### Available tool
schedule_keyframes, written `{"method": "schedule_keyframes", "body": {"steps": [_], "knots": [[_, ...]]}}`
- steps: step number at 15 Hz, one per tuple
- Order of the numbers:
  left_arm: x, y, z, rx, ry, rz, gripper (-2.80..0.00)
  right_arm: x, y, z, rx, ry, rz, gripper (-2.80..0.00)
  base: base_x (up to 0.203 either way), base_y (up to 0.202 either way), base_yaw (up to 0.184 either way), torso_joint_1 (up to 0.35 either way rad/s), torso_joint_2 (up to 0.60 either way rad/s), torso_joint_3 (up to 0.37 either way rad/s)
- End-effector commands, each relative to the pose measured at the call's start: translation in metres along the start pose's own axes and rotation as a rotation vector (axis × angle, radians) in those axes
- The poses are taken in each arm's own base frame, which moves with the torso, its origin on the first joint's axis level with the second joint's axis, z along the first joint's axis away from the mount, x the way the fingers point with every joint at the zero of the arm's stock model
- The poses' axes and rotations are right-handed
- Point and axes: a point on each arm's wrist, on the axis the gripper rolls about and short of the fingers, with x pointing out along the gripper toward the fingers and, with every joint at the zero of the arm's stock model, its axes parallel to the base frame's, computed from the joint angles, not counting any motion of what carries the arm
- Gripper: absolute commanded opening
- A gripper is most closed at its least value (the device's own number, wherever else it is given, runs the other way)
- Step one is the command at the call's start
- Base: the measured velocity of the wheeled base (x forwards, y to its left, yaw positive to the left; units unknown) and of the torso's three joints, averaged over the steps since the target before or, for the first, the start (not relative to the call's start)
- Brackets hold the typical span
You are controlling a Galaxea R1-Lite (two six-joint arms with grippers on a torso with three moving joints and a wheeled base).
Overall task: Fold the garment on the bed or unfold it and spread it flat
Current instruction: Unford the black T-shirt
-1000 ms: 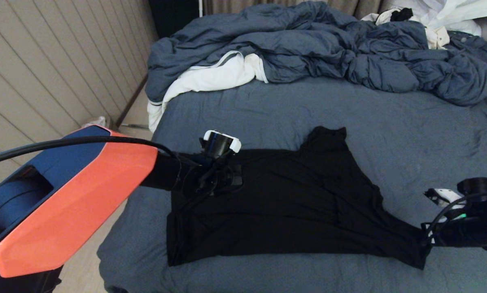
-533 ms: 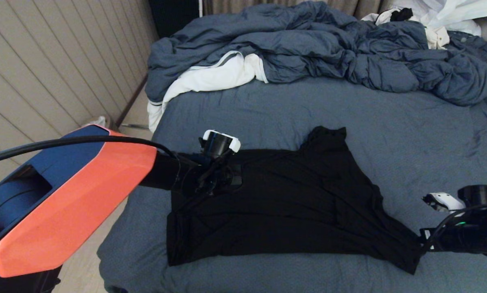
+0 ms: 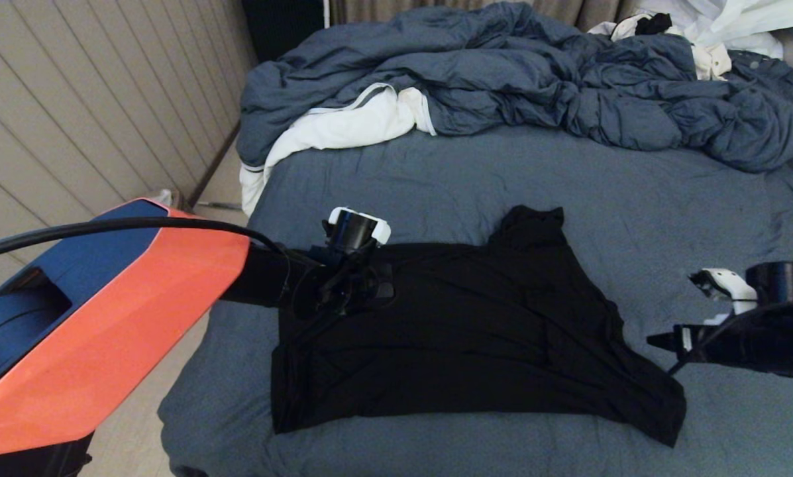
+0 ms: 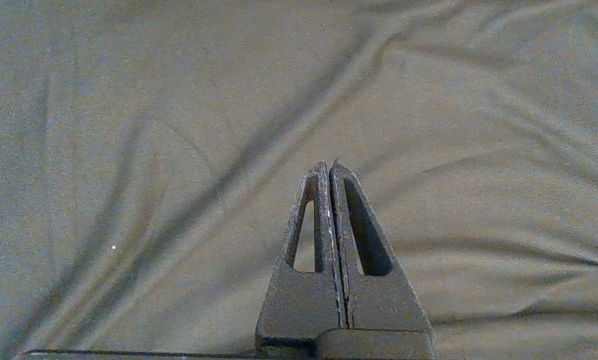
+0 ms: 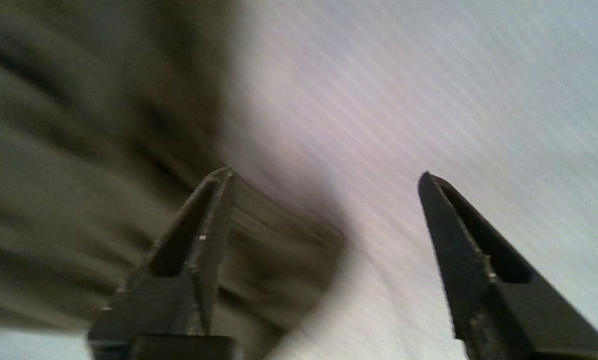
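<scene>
The garment (image 3: 462,331) is lying spread on the near part of the bed (image 3: 634,185), plain black side up. The right gripper (image 5: 323,175), clamped on the shirt's right corner one second ago, is now standing with its fingers wide apart and is hovering clear above that corner, which is now lying flat on the sheet. The left gripper (image 4: 328,167) is staying pressed together over the shirt's left portion, unmoved.
</scene>
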Motion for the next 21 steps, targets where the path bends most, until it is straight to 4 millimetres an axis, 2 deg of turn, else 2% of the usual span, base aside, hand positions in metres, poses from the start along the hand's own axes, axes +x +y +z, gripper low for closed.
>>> {"method": "schedule_keyframes", "body": {"steps": [1,4,7,11,12,16,21], "knots": [[-0.001,0.0,0.001,-0.004,-0.003,0.001,-2.8,0.016,0.032,0.015,-0.04,-0.02,0.081,0.0,0.0,0.0,0.0,0.0,0.0,0.0],[0.001,0.0,-0.001,-0.003,0.0,0.003,-2.8,0.038,0.061,0.022,-0.029,-0.004,0.149,0.0,0.0,0.0,0.0,0.0,0.0,0.0],[0.003,0.001,-0.003,-0.001,0.005,0.006,-2.8,0.052,0.067,0.016,-0.029,0.038,0.167,0.0,0.0,0.0,0.0,0.0,0.0,0.0],[0.004,0.001,-0.004,0.0,0.009,0.006,-2.8,0.058,0.079,0.011,-0.025,0.064,0.192,0.0,0.0,0.0,0.0,0.0,0.0,0.0],[0.004,0.001,-0.004,0.0,0.008,0.007,-2.8,0.058,0.081,0.01,-0.027,0.067,0.196,-2.8,0.0,0.0,0.0,0.0,0.0,0.0],[0.006,0.001,-0.005,0.001,0.013,0.008,-2.8,0.05,0.08,0.012,-0.027,0.054,0.193,-2.8,0.0,0.0,0.0,0.0,0.0,0.0],[0.006,0.0,-0.006,0.002,0.013,0.007,-2.8,0.009,0.076,0.019,-0.028,-0.021,0.181,-2.8,0.0,0.0,0.0,0.0,0.0,0.0]]}}
